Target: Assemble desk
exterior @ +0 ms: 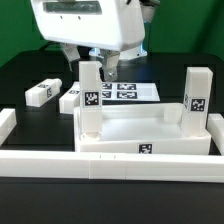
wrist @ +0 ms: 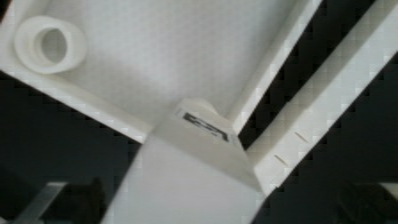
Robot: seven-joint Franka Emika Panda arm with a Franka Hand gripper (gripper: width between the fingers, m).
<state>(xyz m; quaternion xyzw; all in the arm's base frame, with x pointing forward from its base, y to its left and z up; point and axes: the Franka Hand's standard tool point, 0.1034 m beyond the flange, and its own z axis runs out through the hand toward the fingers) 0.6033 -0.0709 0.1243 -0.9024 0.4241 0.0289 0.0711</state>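
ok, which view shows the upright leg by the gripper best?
Exterior view: the leg stands full length at the tabletop corner, just below the gripper. The wrist view shows it foreshortened, close up and blurred.

The white tabletop (wrist: 160,75) is shown from above, its raised rim (wrist: 285,70) bordered by the dark table (wrist: 356,60). A square leg (wrist: 178,180) bearing a tag (wrist: 208,124) is seen in the corner. A round socket (wrist: 48,45) lies at ten o'clock from it.

Exterior view: frontal, slightly raised, mid-range. Wrist view: close, looking down; both share tabletop (exterior: 135,122), leg (wrist: 178,172).
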